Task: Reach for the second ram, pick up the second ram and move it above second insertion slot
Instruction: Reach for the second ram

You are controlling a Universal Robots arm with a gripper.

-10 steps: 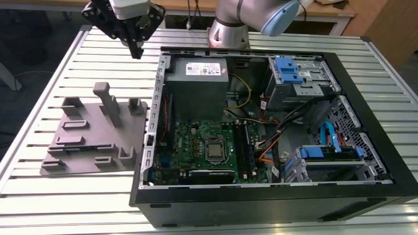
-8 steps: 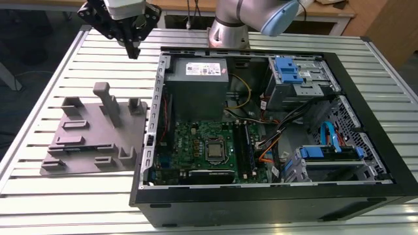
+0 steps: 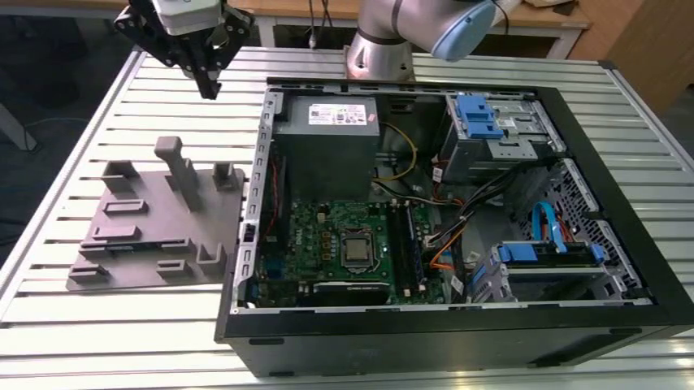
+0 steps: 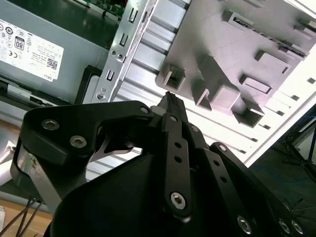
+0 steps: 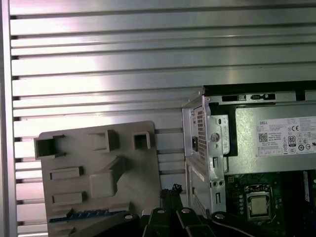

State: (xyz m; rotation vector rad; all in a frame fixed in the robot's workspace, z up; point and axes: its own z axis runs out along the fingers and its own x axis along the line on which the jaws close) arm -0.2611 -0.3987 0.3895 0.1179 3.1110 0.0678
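Note:
My gripper (image 3: 208, 88) hangs high over the slatted table, beyond the far end of the grey fixture plate (image 3: 162, 219) and outside the computer case. Its black fingers meet at their tips in both wrist views (image 4: 168, 98) (image 5: 171, 190), shut with nothing between them. The second ram (image 5: 85, 214) is a thin bluish-green strip lying in a holder on the fixture's end farthest from the gripper; it appears as a dark line (image 3: 138, 243) in the exterior view. The long memory slots (image 3: 405, 244) run beside the processor on the green board inside the case.
The open black computer case (image 3: 607, 268) fills the exterior view's right, with a grey power supply (image 3: 325, 138), drive cages and loose cables inside. Upright grey posts (image 3: 179, 171) rise from the fixture. The arm's base (image 3: 379, 49) stands behind the case.

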